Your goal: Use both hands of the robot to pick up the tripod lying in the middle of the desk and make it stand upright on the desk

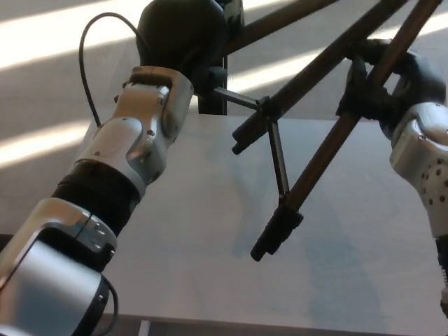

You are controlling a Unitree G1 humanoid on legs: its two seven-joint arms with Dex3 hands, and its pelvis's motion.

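Sunlit grey desk (210, 231) sits underneath while the tripod (308, 161) hangs tilted above it around 2 o'clock, left hand (183, 38) wrapped on its top at 12, right hand (385, 80) clamped round a leg at 2.

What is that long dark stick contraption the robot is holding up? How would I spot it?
Start at the pale desk filling the lower picture. Above it, between the left hand and the right hand, hangs the tripod: dark brown legs crossing diagonally, joined by thin black braces. It is the only slender, stick-like thing held there.
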